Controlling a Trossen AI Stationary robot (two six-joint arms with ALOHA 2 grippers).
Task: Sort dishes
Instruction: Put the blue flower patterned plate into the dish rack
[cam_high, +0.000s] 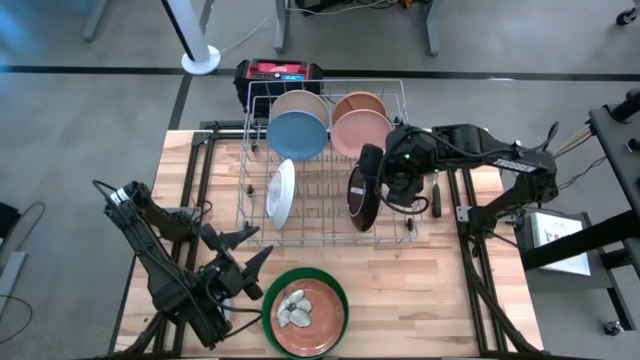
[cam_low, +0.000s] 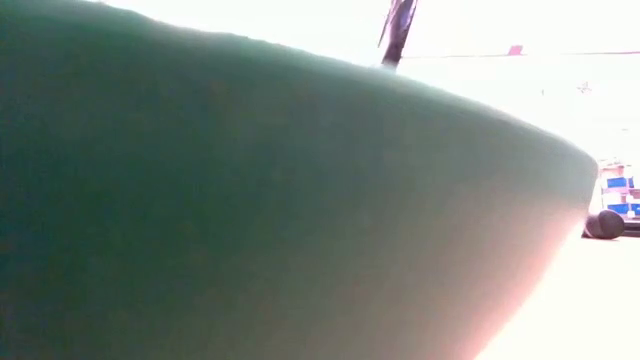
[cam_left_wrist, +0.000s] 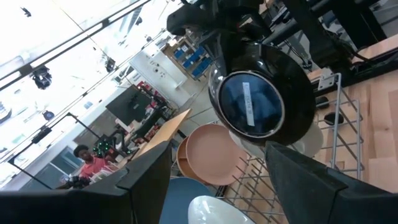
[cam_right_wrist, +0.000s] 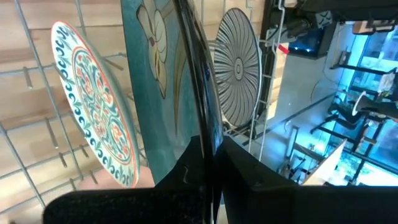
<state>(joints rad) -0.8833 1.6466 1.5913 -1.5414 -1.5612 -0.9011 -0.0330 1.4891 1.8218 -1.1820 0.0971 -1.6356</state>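
Two grippers we note: right gripper clamps the dark plate upright in the wire rack; left gripper spread, empty, beside the green plate.

I can read no words or numbers anywhere. The white sticker on the underside of the dark plate in my right end effector is too blurred to read.

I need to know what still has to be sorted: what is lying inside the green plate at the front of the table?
The green plate has a reddish-brown centre with a pale flower painted on it. Nothing lies inside the plate.
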